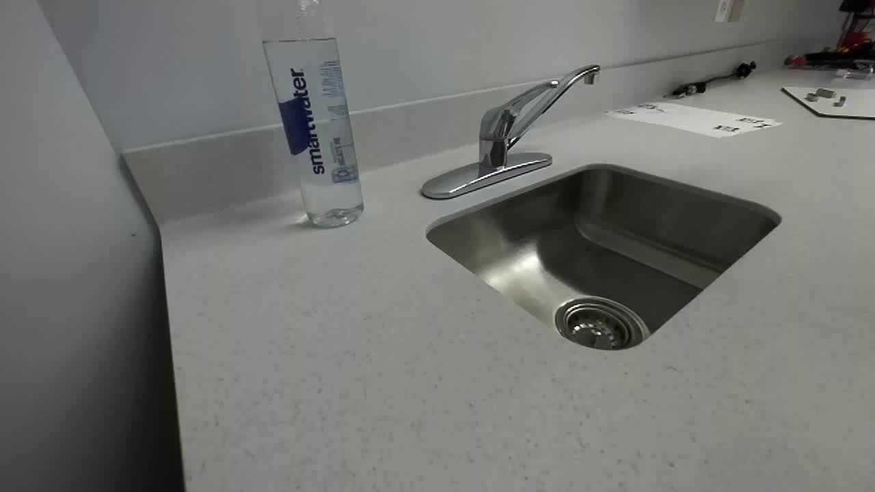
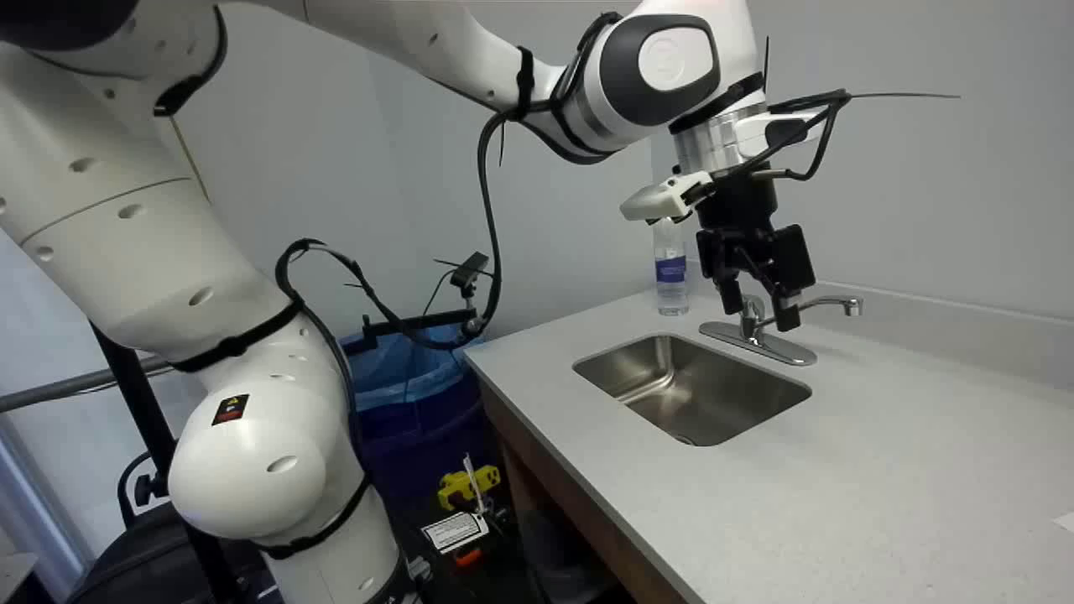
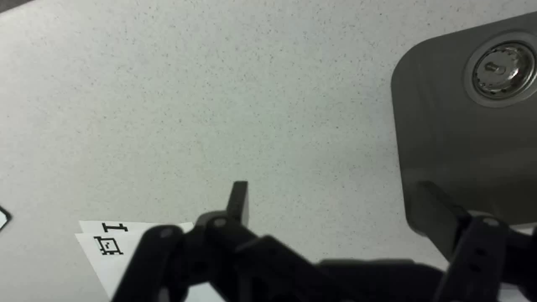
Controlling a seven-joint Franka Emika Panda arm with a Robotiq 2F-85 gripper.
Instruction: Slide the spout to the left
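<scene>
The slim chrome spout (image 1: 573,78) rises at a slant from the chrome base plate (image 1: 465,181), its tip over the counter beyond the sink's rear corner. The short lever handle sits atop the faucet body beside it. In an exterior view the spout (image 2: 826,300) shows partly behind my gripper (image 2: 760,319). The gripper points down, fingers spread, with nothing between them. It overlaps the faucet there; its distance from it is hard to tell. In the wrist view the gripper (image 3: 334,183) is open over the counter and sink edge. The spout is out of the wrist view.
A steel sink (image 1: 636,212) is set in the counter in front of the faucet; its corner (image 3: 423,105) shows in the wrist view. A tall water bottle (image 1: 321,137) stands beside the faucet near the wall. Printed paper sheets (image 1: 690,119) lie farther along the counter.
</scene>
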